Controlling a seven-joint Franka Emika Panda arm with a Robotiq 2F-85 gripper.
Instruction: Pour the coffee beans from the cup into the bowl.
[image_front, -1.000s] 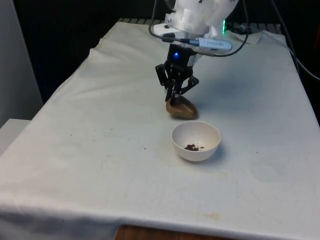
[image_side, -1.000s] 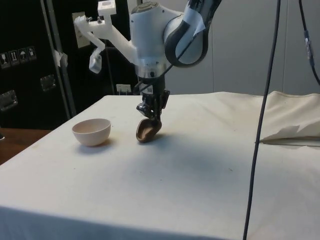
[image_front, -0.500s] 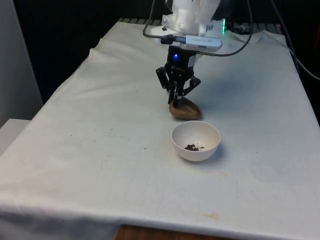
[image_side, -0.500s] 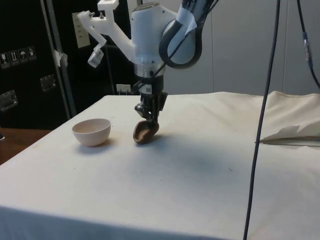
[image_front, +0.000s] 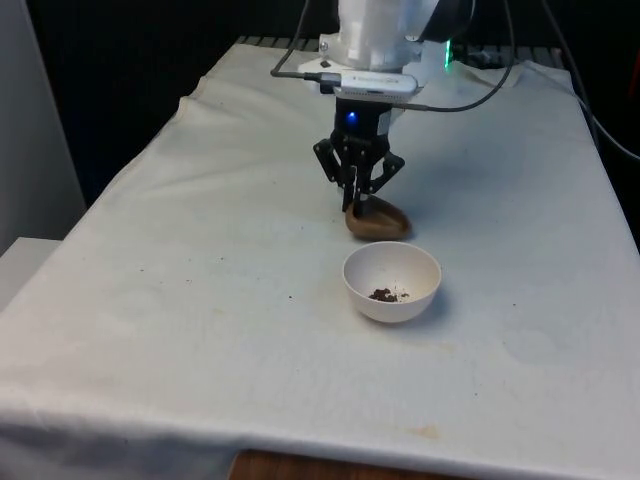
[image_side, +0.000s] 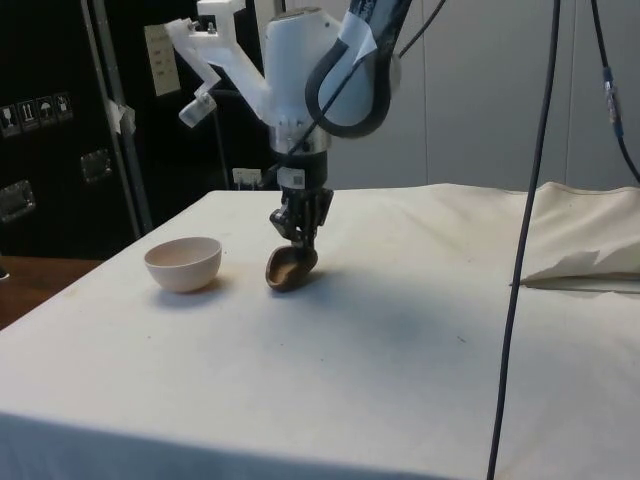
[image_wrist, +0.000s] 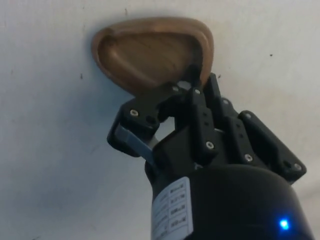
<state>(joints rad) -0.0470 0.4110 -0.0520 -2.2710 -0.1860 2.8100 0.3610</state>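
Cup (image_front: 376, 222), brown and wooden-looking, sits low at the counter (image_front: 200, 300) just behind the white bowl (image_front: 391, 281), at about 11 o'clock from it in the front view. Whether its base touches the cloth or hangs a little above cannot be told. It is tilted, and in the wrist view its inside (image_wrist: 150, 52) looks bare; part of its rim there is hidden behind the fingers (image_wrist: 150, 107). The hand (image_front: 360, 196) points straight down from the white arm (image_side: 320, 75) and is closed on the cup's rim, one finger inside and one outside. In the side view the hand (image_side: 296, 240) grips the cup (image_side: 291, 268) near the bowl (image_side: 183, 263), the two apart. A small dark patch of coffee beans (image_front: 388, 294) lies in the bowl's bottom; single beans are too small to make out. A few dark specks (image_front: 291, 296) dot the cloth at 9 o'clock of the bowl.
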